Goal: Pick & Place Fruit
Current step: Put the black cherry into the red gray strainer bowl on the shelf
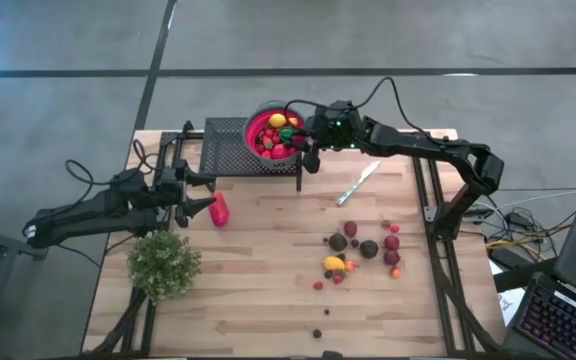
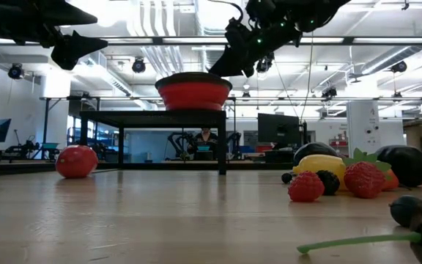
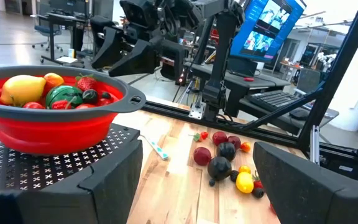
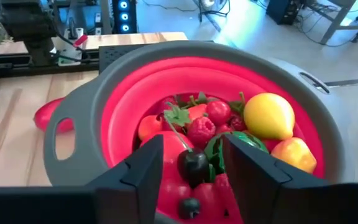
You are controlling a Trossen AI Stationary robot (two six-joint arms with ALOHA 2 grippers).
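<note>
Right claw (image 1: 311,150) at rim of red bowl (image 1: 274,134) on black mesh stand (image 1: 230,148); left claw (image 1: 190,205) high over worktop (image 1: 268,280) and large red fruit (image 1: 219,209).

Low view: bowl up on stand, loose fruit pile (image 2: 343,176) on worktop, well apart.

Right wrist: fingers (image 4: 143,171) part-open, nothing gripped, dark cherry (image 4: 193,165) between them in bowl w/ other fruit.

Left wrist: fingers (image 3: 98,180) wide, empty.
</note>
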